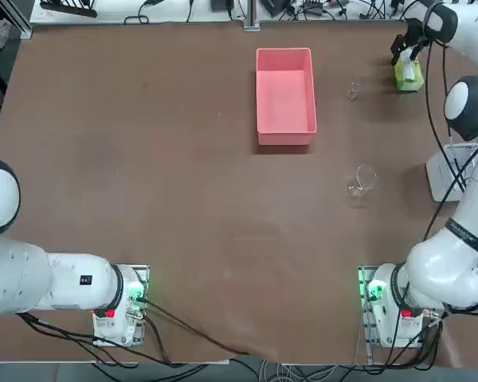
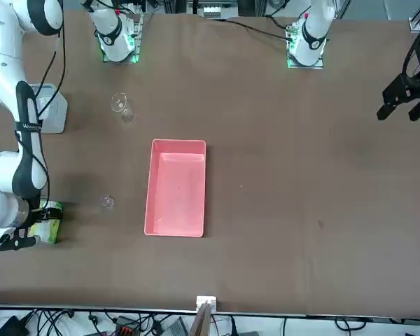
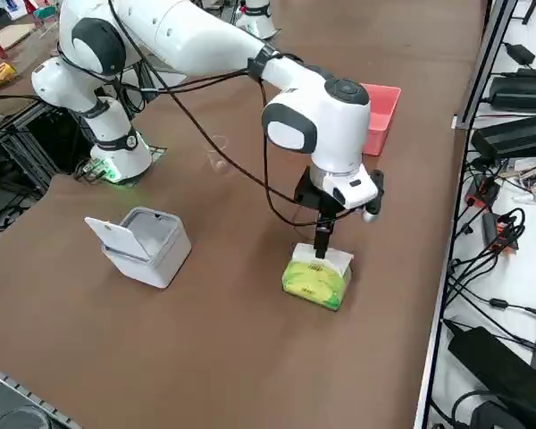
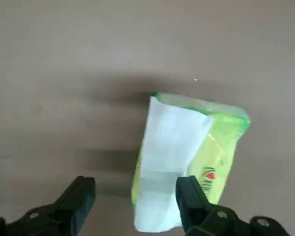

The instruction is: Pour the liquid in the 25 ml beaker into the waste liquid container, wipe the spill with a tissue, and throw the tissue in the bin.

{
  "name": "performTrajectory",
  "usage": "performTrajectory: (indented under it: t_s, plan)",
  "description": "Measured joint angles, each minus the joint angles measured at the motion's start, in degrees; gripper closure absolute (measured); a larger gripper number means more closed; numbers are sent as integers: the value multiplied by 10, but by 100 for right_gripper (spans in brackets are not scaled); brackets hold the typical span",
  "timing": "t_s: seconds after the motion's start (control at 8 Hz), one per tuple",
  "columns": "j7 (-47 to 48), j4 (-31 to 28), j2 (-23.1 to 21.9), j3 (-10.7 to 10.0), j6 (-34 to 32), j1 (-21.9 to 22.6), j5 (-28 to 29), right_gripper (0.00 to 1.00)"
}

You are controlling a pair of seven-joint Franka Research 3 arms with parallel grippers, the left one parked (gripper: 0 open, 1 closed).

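Note:
My right gripper (image 3: 322, 246) (image 4: 135, 196) hangs open just above the yellow-green tissue pack (image 3: 317, 279) (image 1: 408, 76) at the table's far right. A white tissue (image 4: 167, 157) sticks out of the pack, and nothing is between the fingers (image 4: 189, 196). The tiny 25 ml beaker (image 1: 354, 91) (image 2: 107, 202) stands between the pack and the pink waste liquid container (image 1: 285, 95) (image 2: 176, 187). The light grey bin (image 3: 143, 243) (image 2: 45, 108) sits nearer the arm's base with its lid up.
A larger clear beaker (image 1: 362, 181) (image 2: 120, 105) stands between the pink tray and the right arm's base. Cables and equipment lie beyond the far table edge (image 1: 247, 24).

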Motion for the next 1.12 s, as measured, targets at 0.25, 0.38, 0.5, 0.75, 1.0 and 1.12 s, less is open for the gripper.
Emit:
performTrajectory:
  t_s: [0.25, 0.38, 0.5, 0.75, 1.0, 1.12]
  plan:
    - [1, 0, 2, -5, 0, -1, -7, 6]
    - [1, 0, 3, -5, 0, -1, -9, 15]
    - [2, 0, 4, -5, 0, -1, -11, 30]
    - [3, 0, 6, -5, 0, -1, -16, 51]
    - [3, 0, 8, -5, -1, -1, -16, 58]
    - [3, 0, 9, -5, -1, -1, -17, 60]
